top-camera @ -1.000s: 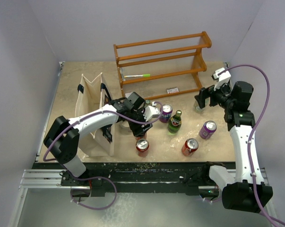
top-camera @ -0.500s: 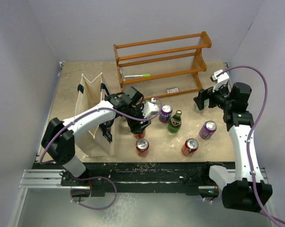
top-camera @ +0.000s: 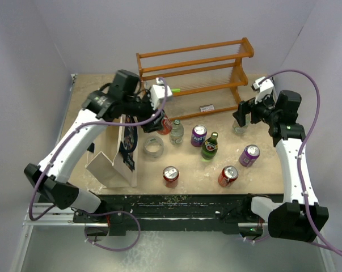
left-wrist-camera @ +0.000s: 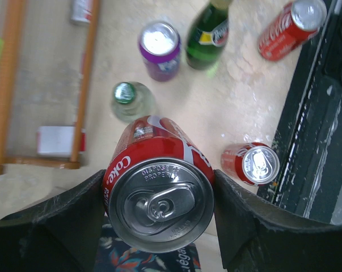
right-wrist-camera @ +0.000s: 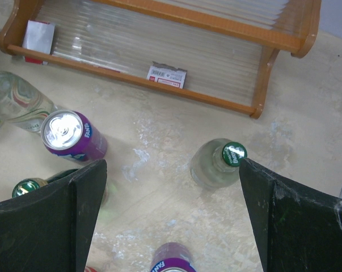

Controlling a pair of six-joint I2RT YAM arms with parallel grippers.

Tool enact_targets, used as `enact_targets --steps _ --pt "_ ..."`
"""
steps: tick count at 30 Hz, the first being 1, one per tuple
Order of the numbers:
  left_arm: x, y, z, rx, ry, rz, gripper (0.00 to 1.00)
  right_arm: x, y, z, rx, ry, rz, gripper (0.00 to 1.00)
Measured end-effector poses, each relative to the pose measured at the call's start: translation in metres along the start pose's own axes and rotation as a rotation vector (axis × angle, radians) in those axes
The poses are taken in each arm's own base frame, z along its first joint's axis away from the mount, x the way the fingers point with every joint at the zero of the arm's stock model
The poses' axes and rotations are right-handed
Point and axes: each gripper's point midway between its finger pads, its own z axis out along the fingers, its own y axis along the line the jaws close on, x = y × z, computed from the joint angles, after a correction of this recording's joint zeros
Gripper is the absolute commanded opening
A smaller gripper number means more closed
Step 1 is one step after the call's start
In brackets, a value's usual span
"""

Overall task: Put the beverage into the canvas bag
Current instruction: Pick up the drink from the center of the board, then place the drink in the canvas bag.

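Now left pincer (left-wrist-camera: 159, 224) clamps smooth red aluminium can (left-wrist-camera: 159, 170); right pincer (right-wrist-camera: 173, 221) gapes wide, empty.

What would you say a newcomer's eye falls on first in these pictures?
The red cola can clamped in the left claw, lifted beside the canvas bag in front of the wooden rack. Next, the cans and bottles scattered over the table, with the open right claw hovering above a clear bottle.
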Motion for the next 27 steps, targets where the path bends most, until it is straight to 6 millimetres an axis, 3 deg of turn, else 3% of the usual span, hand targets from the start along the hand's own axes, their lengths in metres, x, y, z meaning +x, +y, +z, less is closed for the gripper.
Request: enact_targets --steps 6,12,15,20,27 --pt "-0.014 0.027 -0.069 -0.185 -0.087 -0.030 0.00 0.001 0.002 0.008 -0.037 0.023 0.005 1.00" --pt "0.001 0.059 -0.135 -0.428 -0.129 -0.135 0.00 0.007 0.018 0.021 -0.100 0.073 -0.013 1.00" --pt "0.013 0.067 -0.158 -0.531 -0.130 -0.169 0.00 0.005 0.032 0.029 -0.139 0.086 -0.044 1.00" --pt "0.034 0.067 -0.165 -0.589 -0.094 -0.211 0.00 0.001 0.043 0.033 -0.168 0.087 -0.068 1.00" --pt "0.072 0.076 -0.140 -0.558 0.005 -0.290 0.00 -0.014 0.060 0.033 -0.219 0.051 -0.101 0.98"
